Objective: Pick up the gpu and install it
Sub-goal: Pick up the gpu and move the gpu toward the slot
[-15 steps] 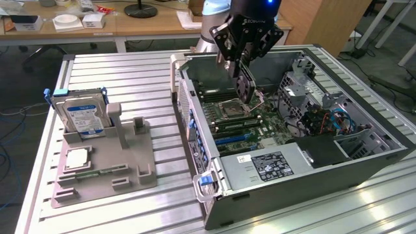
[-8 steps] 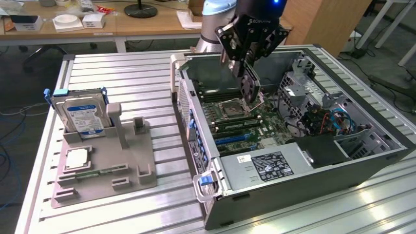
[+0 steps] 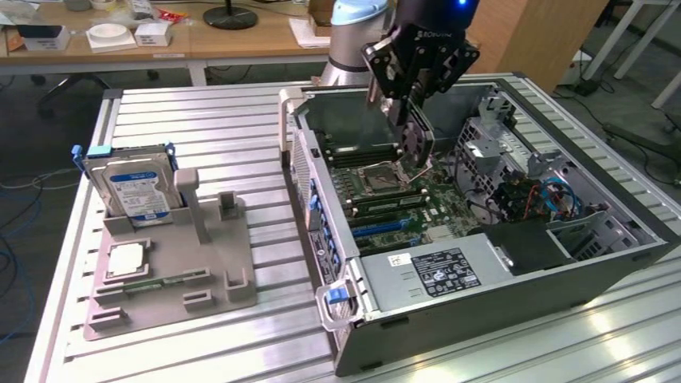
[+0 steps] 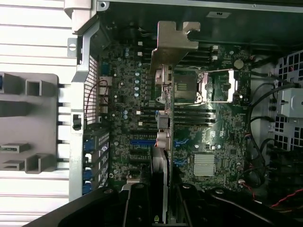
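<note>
Right now the gpu [image 3: 417,137] hangs on edge in the hand [image 3: 404,108], lifted above the motherboard [image 3: 426,199] inside the open computer case [image 3: 511,303]. From the wrist view you look straight down the card [image 4: 163,94]: a thin dark line running over the board, with its silvery bracket [image 4: 173,42] at the end farthest from the fingers. The hand [image 4: 163,208] is clamped on the gpu, one finger on each flat face near the card's upper edge.

Judge the card as light and stiff, but fragile. It is a circuit board with a fan on one face and small parts, so a squeeze across the flat faces on plain board seems safest. Keep pressure off the connector edge and the components. The faces look smooth, and the card may twist in the grip if it gets knocked. The thin metal bracket could catch on the case wall.

Below the card you see the blue expansion slots [image 4: 142,142], the memory slots and the CPU socket [image 3: 380,177]. Well apart, towards the exterior view's left, the grey holder [image 3: 171,271] sits on the counter [image 3: 191,128] with the hard drive [image 3: 136,187] upright and a CPU chip [image 3: 126,259] lying flat.
</note>
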You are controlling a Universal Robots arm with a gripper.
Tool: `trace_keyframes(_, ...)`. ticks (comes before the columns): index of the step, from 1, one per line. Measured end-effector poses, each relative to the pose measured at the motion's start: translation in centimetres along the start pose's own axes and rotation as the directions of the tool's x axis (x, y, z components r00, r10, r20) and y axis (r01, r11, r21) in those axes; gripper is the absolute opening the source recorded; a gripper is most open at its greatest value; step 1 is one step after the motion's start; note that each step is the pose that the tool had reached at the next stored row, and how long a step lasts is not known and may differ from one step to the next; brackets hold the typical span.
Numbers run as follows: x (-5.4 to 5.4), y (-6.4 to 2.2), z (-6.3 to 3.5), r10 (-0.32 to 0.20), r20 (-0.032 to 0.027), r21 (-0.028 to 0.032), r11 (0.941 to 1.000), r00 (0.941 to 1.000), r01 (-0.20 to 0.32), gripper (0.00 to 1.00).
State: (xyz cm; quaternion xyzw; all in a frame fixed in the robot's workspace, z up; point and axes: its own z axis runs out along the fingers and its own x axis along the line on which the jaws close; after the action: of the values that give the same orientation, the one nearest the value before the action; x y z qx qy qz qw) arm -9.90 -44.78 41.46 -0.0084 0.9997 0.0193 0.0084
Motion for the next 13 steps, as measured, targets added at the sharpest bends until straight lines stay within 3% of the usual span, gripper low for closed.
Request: trace_keyframes(13, -1.7, -0.03, 0.03, 0.0, 0.0, 0.0, 1.0, 1.0, 0.0, 0.27)
